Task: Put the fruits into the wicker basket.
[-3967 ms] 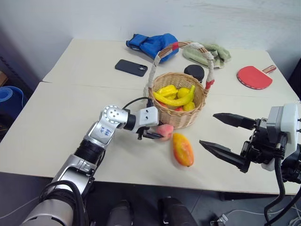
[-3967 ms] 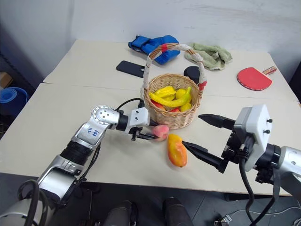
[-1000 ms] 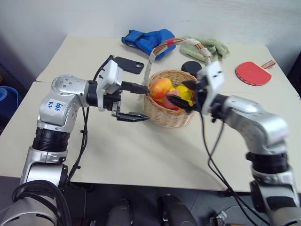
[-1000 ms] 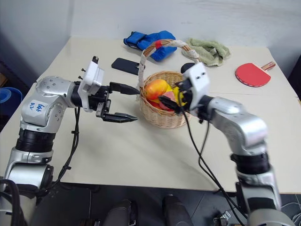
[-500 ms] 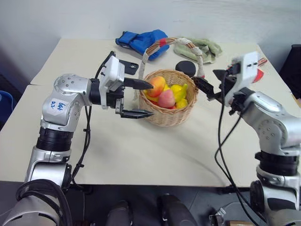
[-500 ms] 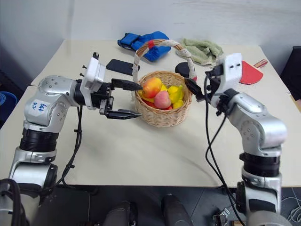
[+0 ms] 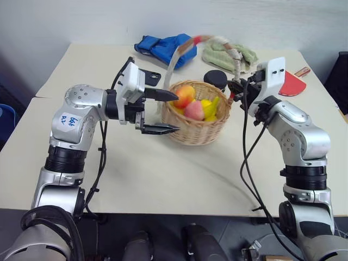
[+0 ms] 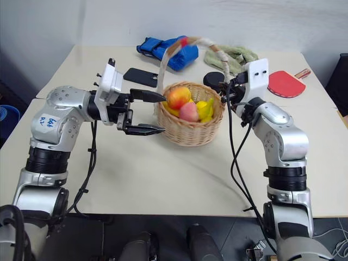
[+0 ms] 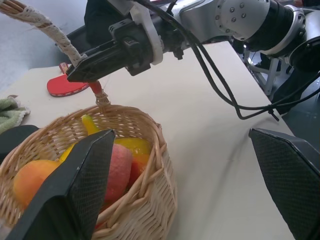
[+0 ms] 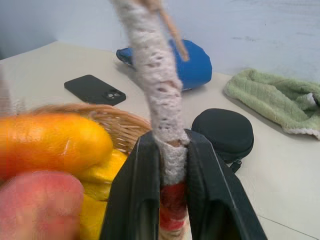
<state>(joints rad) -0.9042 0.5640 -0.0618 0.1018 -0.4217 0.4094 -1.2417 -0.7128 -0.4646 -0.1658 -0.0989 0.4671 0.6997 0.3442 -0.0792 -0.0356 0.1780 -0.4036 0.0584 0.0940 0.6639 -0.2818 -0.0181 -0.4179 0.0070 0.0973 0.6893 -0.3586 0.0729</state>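
A: Several fruits sat inside the wicker basket (image 7: 198,128) at centre frame, among them the mango (image 7: 184,96) at its left rim, the peach (image 7: 193,110) in the middle, the banana (image 7: 209,109) toward the right. Nothing fruit-like was left on the table (image 7: 163,174).

B: Grippers?

A: The right gripper (image 10: 167,200) was clamped on the basket's handle (image 10: 160,90), low down where the white rope meets a red band. The left gripper (image 7: 157,113) hovered at the basket's left wall, fingers spread wide, holding nothing; one finger was level with the mango, the other lower, beside the weave.

B: Risks from there?

A: The handle looked blurred in the head views, so the basket was probably rocking. A pull by the right arm could tip it and spill the mango, which sat high at the rim. The left gripper's upper finger was very near that mango; a nudge inward could knock it out. The black case (image 7: 216,79) just behind the basket could get shoved if the basket slid.
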